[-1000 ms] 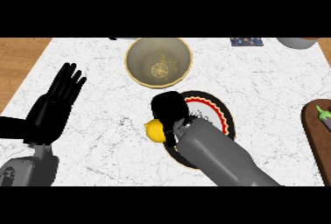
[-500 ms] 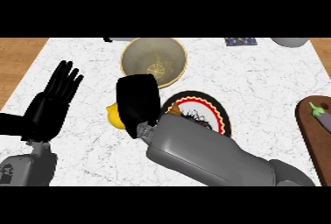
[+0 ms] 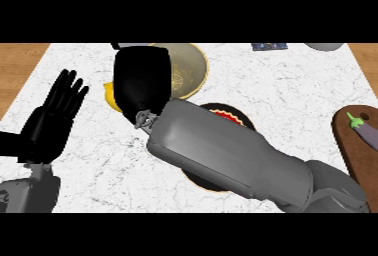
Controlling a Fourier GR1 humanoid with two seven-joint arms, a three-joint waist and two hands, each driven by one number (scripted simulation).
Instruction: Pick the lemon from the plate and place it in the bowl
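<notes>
Lower left of frame: left hand (image 3: pixel 53 125) noted, black, fingers straight and upright, resting, well apart from everything else. It is taken to have no part in the move.

Lower right to centre: the right forearm, smooth grey, is seen running diagonally up-left. Most of the plate (image 3: pixel 230 116) is covered by it. Only a red-and-black scalloped rim arc shows above the forearm, and a thin edge below it. No lemon is seen on the plate.

Centre-left, upper: right hand (image 3: pixel 144 75) recorded as curled and clamped on the lemon (image 3: pixel 112 97). The lemon is carried off the plate. Only a glossy yellow sliver shows at the hand's lower left edge, so its long axis cannot be told.

Key relation: the bowl (image 3: pixel 193 70) lies to the right of the lemon, its left part hidden by the hand. The visible yellow sits just outside the bowl's left rim, over bare bench (image 3: pixel 295 85). A short shift toward frame right is judged necessary before release. The right hand is the nearer one by far.

Bowl: round, tan, smooth wall, faint pattern at the bottom. Bench: white marble, grey veining, wood border at the sides.

Right edge: brown board (image 3: pixel 353 150) with a purple eggplant (image 3: pixel 363 129), well apart.
</notes>
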